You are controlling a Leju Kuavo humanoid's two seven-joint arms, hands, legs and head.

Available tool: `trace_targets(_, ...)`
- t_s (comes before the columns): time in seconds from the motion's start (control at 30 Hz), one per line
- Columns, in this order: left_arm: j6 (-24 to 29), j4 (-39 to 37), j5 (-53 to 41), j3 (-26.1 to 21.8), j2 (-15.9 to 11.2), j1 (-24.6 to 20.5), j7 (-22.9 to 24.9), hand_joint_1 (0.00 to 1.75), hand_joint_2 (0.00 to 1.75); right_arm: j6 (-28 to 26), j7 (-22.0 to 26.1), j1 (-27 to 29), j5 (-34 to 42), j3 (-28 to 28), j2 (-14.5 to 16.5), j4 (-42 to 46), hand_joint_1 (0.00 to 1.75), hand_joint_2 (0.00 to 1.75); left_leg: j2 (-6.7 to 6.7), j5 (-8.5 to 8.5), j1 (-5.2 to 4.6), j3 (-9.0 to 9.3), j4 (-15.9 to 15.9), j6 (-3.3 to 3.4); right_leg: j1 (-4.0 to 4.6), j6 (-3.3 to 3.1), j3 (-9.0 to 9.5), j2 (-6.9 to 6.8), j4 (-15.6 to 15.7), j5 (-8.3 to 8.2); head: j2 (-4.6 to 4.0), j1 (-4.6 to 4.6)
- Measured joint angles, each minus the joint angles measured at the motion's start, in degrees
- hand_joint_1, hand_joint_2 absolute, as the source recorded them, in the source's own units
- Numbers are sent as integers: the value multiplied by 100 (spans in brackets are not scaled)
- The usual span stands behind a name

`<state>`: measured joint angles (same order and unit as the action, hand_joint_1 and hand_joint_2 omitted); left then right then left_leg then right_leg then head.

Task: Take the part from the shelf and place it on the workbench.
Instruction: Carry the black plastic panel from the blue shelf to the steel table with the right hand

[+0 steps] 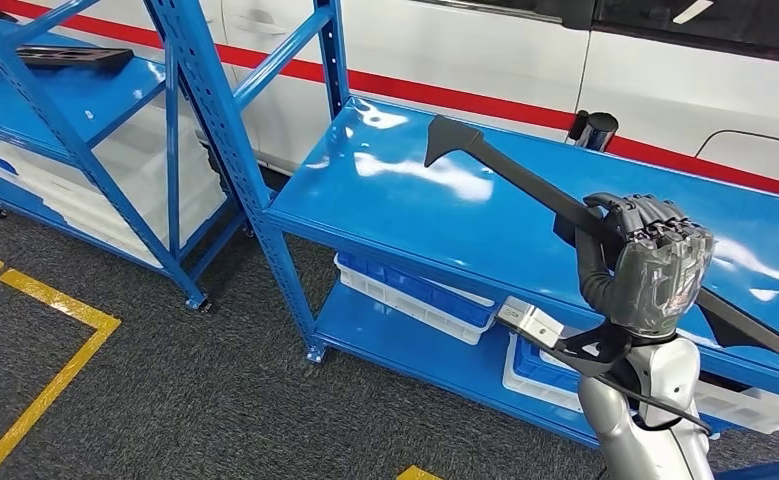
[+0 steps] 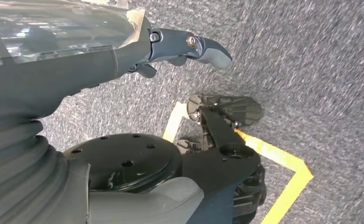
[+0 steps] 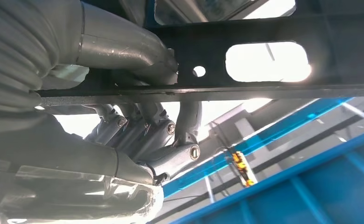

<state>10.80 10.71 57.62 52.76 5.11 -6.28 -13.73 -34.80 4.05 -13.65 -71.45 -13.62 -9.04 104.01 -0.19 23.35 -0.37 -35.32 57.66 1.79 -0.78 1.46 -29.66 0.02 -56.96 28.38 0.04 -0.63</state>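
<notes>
The right hand (image 1: 655,265) is up in front of the blue shelf (image 1: 395,200). Its fingers (image 1: 640,215) are wrapped tight around a long black part (image 1: 525,180). The part is a thin bar with a wider end at each tip. It slants from 10 o'clock down to 4 o'clock, and the hand grips it a bit past the middle, toward the 4 o'clock end. I cannot tell if the part touches the shelf or is held just above it. In the right wrist view the part (image 3: 264,88) is a flat black bar with holes in it, and the fingers (image 3: 180,126) curl around its edge.

The left hand (image 2: 100,60) hangs down over the grey carpet floor (image 2: 310,56). Its fingers (image 2: 208,49) are held out and grip nothing.

A second shelf (image 1: 75,95) stands at 10 o'clock with another black part (image 1: 45,57) lying on it. White and blue bins (image 1: 415,295) sit on the low shelf board. Yellow lines (image 1: 55,310) mark the floor. A white car with a red stripe (image 1: 525,50) is parked behind the shelves.
</notes>
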Motion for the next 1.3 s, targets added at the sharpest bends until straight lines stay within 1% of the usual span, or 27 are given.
trace_targets(0.07, 4, 0, 2, 1, 1, 7, 0, 0, 175, 0, 1, -11, 3, -4, 1, -7, 175, 175, -4, 142, 19, -83, 153, -61, -40, -94, -38, -9, 3, -66, 0, -13)
trace_targets(0.1, 6, 0, 2, 1, 1, 8, 0, 0, 175, 1, 1, -17, 5, -7, 1, -8, 175, 175, -6, 332, 33, -179, 388, -94, -61, -141, -64, -17, 8, -100, 0, -24)
trace_targets(0.17, 6, 0, 2, 1, 3, 10, 1, 0, 175, 2, 1, -25, 4, -10, 1, -12, 175, 175, -3, 808, 62, -447, 1128, -158, -40, -199, -135, -31, 4, -156, 0, -45)
trace_targets(0.2, 6, 0, 2, 1, 4, 13, 1, 0, 175, 3, 1, -27, 5, -10, 1, -16, 175, 175, -2, 974, 78, -556, 1472, -179, -30, -210, -173, -35, 2, -183, 0, -45)
trace_targets(0.23, 6, 0, 2, 1, 6, 15, 2, 0, 175, 3, 1, -28, 8, -11, 1, -21, 175, 175, -1, 1037, 90, -580, 1646, -190, -22, -210, -208, -37, -1, -210, 0, -46)
trace_targets(0.27, 7, 0, 2, 1, 7, 16, 2, 0, 175, 3, 0, -28, 14, -13, 1, -24, 175, 175, 0, 997, 98, -493, 1601, -189, -17, -203, -236, -37, -3, -234, 0, -47)
trace_targets(0.3, 8, 0, 2, 1, 8, 15, 2, 0, 175, 3, 0, -28, 23, -15, 2, -26, 175, 175, 1, 871, 104, -289, 1329, -176, -15, -190, -258, -36, -4, -255, 0, -48)
trace_targets(0.37, 3, 0, -1, 1, 8, 4, 2, 0, 175, 3, -1, -29, 38, -19, 2, -25, 175, 175, -3, 602, 93, 254, 504, -124, 2, -152, -282, -32, -11, -288, 0, -50)
trace_targets(0.4, -17, 0, -3, 1, 4, -1, -5, 0, 175, 3, -2, -30, 40, -21, 1, -25, 175, 175, -4, 530, 80, 440, 195, -95, 13, -123, -298, -33, -15, -307, 0, -46)
trace_targets(0.43, -50, 0, -9, 2, -4, -1, -16, 0, 175, 3, -4, -30, 38, -23, 1, -25, 175, 175, -7, 505, 63, 528, 28, -66, 21, -91, -316, -35, -19, -328, 0, -45)
trace_targets(0.5, -130, 0, -25, 2, -25, 19, -42, 0, 175, 5, -13, -24, 30, -35, 2, -24, 175, 175, -6, 472, 29, 514, -35, 0, 20, -8, -349, -41, -8, -383, 0, -40)
trace_targets(0.57, -173, -1, -42, 2, -39, 38, -58, 0, 175, 7, -20, -19, 22, -51, 3, -22, 175, 175, 19, 366, 34, 480, -105, 89, 19, 37, -433, -37, -102, -308, 0, -38)
trace_targets(0.6, -182, -1, -48, 2, -46, 41, -64, 0, 175, 8, -22, -20, 20, -58, 2, -21, 175, 175, 32, 305, 42, 448, -142, 136, 21, 27, -524, -31, -282, -168, 0, -25)
trace_targets(0.7, -198, -2, -52, 2, -68, 42, -85, 0, 175, 11, -26, 0, 5, -80, -8, -22, 175, 175, 43, 171, 36, 285, -160, 194, 4, -33, -901, -20, -1334, 441, 0, 9)
trace_targets(0.73, -199, -2, -54, 2, -70, 44, -89, 0, 175, 13, -33, 12, -3, -87, -10, -23, 175, 175, 43, 130, 33, 226, -154, 191, -1, -11, -941, -21, -1566, 537, 0, 9)
trace_targets(0.77, -188, -2, -55, 2, -69, 44, -83, 0, 175, 15, -41, 20, -9, -91, -14, -23, 175, 175, 43, 94, 33, 173, -147, 183, -6, 32, -880, -21, -1592, 540, 0, 10)
trace_targets(0.8, -160, -2, -57, 2, -64, 41, -59, 0, 175, 17, -51, 22, -13, -93, -16, -23, 175, 175, 43, 60, 35, 123, -137, 168, -14, 89, -691, -22, -1368, 457, 0, 11)
trace_targets(0.83, -121, -2, -57, 2, -56, 37, -29, 0, 175, 19, -60, 18, -16, -94, -19, -23, 175, 175, 40, 30, 38, 78, -119, 148, -29, 143, -414, -24, -970, 340, 1, 12)
trace_targets(0.9, -41, -1, -57, 2, -34, 23, 43, 0, 175, 23, -70, -5, -12, -95, -22, -23, 175, 175, 36, -17, 26, -4, -68, 91, -28, 176, 85, -12, -206, 180, 1, 9)
trace_targets(0.93, -19, -1, -55, 2, -27, 16, 62, 0, 175, 28, -72, -26, -8, -96, -23, -25, 175, 175, 34, -39, 14, -35, -35, 61, -18, 159, 176, 1, -25, 151, 1, 10)
trace_targets(1.0, 2, 1, -51, 2, -13, 8, 79, 0, 175, 38, -73, -70, 3, -98, -24, -42, 175, 175, 31, -91, -2, -77, 3, 9, 11, 104, 129, 30, -9, 112, 0, -4)
trace_targets(1.07, 3, 1, -45, 2, -12, 9, 77, 0, 175, 44, -72, -138, 10, -102, -20, -75, 175, 175, 17, -16, 18, -146, 89, -42, -35, 12, 70, 24, -19, 58, 0, -15)
trace_targets(1.1, 1, 0, -43, 2, -15, 9, 75, 0, 175, 45, -72, -178, 12, -104, -15, -91, 175, 175, 10, 140, 32, -213, 232, -73, -55, -59, 30, 17, -16, 14, 0, -23)
trace_targets(1.17, -5, 0, -31, 2, -17, 8, 67, 0, 175, 47, -70, -258, 11, -110, -6, -125, 175, 175, 3, 646, 60, -446, 865, -139, -49, -176, -70, 4, -19, -82, 0, -39)
trace_targets(1.23, -9, 0, -13, 2, -16, 8, 54, 0, 175, 48, -70, -303, 10, -126, -1, -167, 175, 175, 3, 978, 87, -621, 1536, -182, -22, -211, -180, -5, -24, -165, 0, -41)
trace_targets(1.27, -9, 0, -4, 2, -15, 8, 46, 0, 175, 49, -70, -314, 10, -139, 2, -191, 175, 175, 4, 980, 97, -589, 1637, -187, -11, -208, -225, -7, -26, -201, 0, -43)
trace_targets(1.3, -10, 0, 3, 1, -15, 7, 35, 0, 175, 49, -70, -321, 8, -153, 6, -213, 175, 175, 4, 890, 103, -439, 1507, -180, -3, -197, -265, -8, -27, -233, 0, -41)
